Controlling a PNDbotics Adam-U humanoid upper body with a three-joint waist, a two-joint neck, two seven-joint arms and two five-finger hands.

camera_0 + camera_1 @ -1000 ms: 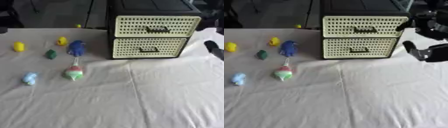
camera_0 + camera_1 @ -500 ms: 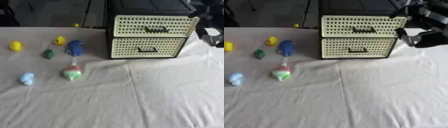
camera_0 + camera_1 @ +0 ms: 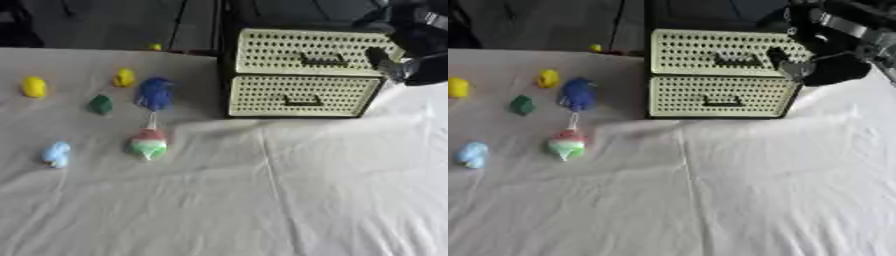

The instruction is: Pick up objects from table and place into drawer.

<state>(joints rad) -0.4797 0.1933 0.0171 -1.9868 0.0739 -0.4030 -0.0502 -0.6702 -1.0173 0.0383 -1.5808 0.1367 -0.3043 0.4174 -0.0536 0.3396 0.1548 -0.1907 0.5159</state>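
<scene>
Cream perforated drawers (image 3: 306, 75) sit shut at the counter's (image 3: 262, 200) far side, with small toys (image 3: 149, 144) lying well to their left. Only the right hand (image 3: 820, 62) shows, by the upper drawer's (image 3: 724, 52) right end; whether its fingers are curled is unclear. It should hook the dark handle (image 3: 732, 59) squarely and pull straight out, opening the drawer before any toy is fetched.

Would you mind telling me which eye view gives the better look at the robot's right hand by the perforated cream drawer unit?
The right eye view: the black right hand shows almost whole at the right end of the cream drawer unit's upper drawer. The left eye view crops it at the picture's right edge, showing only part.
</scene>
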